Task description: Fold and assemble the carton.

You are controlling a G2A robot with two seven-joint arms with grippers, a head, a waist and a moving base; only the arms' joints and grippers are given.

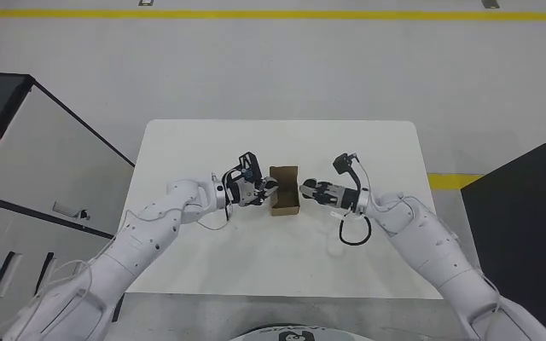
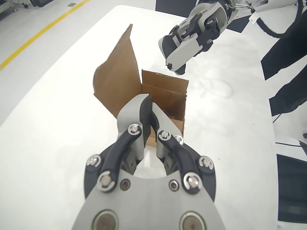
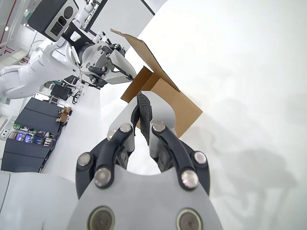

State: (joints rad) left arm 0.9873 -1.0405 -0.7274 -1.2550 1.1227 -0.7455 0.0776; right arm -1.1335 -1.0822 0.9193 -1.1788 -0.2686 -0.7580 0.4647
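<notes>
Left jaws are shut on nothing, tips at the side wall of the brown cardboard carton (image 1: 285, 198) nearest them. Right jaws are clenched shut too, held just beside the opposite wall. The carton's stood open-topped mid white table (image 1: 205, 145), one flap raised.
</notes>
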